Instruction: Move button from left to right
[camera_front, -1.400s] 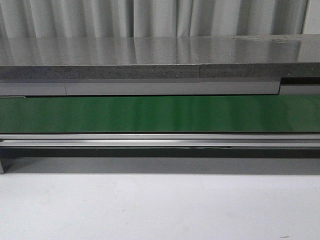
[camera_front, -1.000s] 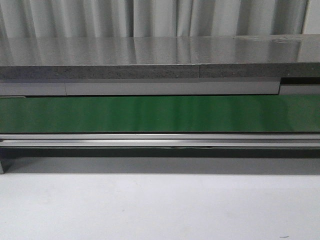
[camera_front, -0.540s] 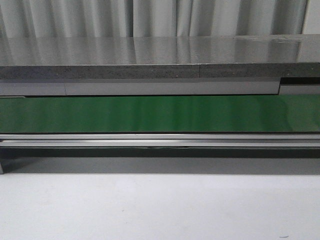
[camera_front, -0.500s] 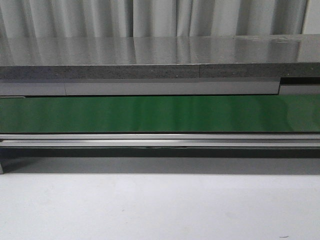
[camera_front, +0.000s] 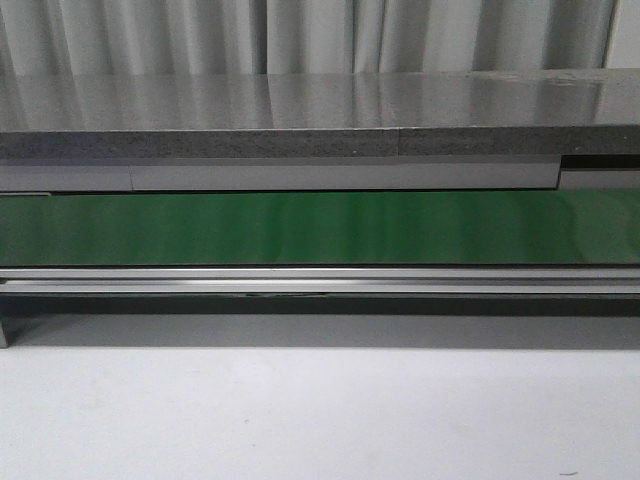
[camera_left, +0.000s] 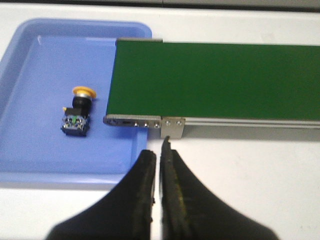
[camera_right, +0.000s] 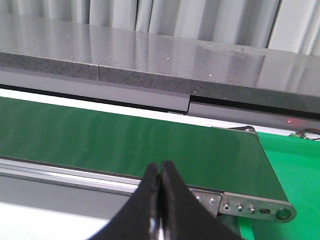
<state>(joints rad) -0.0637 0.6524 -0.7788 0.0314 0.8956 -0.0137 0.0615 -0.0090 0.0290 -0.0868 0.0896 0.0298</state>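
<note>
Nothing different across the front view over the last second or so: same bare green belt (camera_front: 320, 228), no arm in sight, so task judged barely begun. Lying on its side in the blue tray (camera_left: 30, 120), off the belt's left end: the button (camera_left: 77, 111), glossy yellow-orange cap, boxy black body, small and knobbly against smooth plastic. Left gripper (camera_left: 159, 160) pinched nearly together on nothing, short of the tray. Right gripper (camera_right: 160, 181) closed and empty, near the belt's matte right end.
</note>
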